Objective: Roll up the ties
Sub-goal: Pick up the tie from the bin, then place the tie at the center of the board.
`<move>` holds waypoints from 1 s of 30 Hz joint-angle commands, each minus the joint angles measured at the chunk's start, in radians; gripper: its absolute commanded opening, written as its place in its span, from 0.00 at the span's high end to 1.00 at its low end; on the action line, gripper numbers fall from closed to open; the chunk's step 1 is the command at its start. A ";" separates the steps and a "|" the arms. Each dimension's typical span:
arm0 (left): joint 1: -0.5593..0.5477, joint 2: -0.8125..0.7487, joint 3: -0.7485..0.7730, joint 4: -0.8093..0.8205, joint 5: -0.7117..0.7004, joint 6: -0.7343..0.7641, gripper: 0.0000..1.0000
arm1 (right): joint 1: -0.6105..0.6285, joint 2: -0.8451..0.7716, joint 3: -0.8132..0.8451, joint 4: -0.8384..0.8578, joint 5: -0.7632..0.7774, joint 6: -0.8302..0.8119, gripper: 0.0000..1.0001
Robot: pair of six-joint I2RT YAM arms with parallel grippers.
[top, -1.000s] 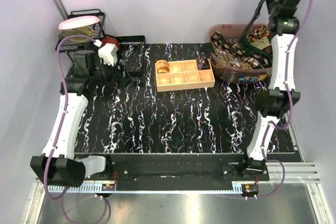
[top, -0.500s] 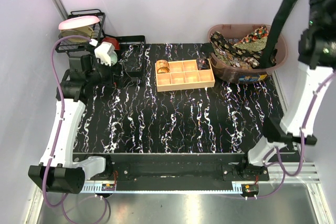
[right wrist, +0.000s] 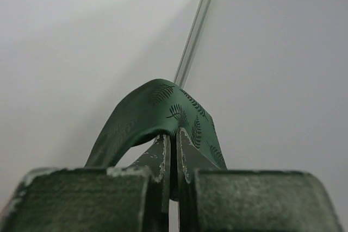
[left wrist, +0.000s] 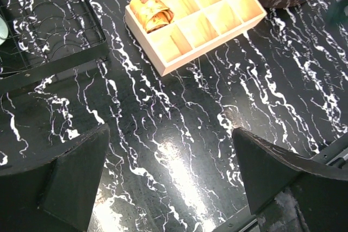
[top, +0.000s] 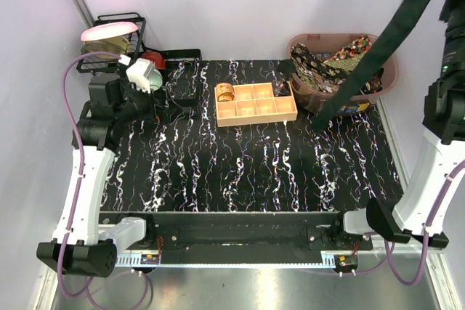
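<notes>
1. My right gripper is clamped on the green tie. The fingers are pressed together on the fabric, a dark green with a faint leaf print, which arches over their tips.
2. From above, this tie hangs in a long slant from the 1 o'clock corner of the view down toward the table. Its pointed end lies at about 4 o'clock from the wooden box, in front of the basket. I cannot tell whether the tip touches the table.
3. The basket sits at 1 o'clock on the table and holds a heap of patterned ties.
4. The wooden box stands at 12 o'clock. A rolled gold tie fills its far-left compartment, and a dark rolled tie sits at the far right.
5. My left gripper has its fingers spread wide apart with nothing between them. It hovers above the table at 10 o'clock, near the wire rack.
</notes>
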 commanded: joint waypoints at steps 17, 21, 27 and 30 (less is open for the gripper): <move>0.002 0.033 -0.050 0.026 0.006 0.055 0.01 | -0.023 -0.317 -0.498 -0.005 -0.366 0.096 1.00; 0.005 0.020 -0.066 0.022 -0.021 0.061 0.01 | -0.023 -0.266 -0.416 -0.045 -0.573 0.249 1.00; 0.011 0.010 -0.062 0.019 -0.078 0.055 0.01 | -0.015 -0.185 -0.284 0.009 -0.811 0.559 1.00; 0.014 0.005 -0.063 0.016 -0.084 0.050 0.01 | -0.014 -0.134 -0.229 0.020 -0.801 0.665 1.00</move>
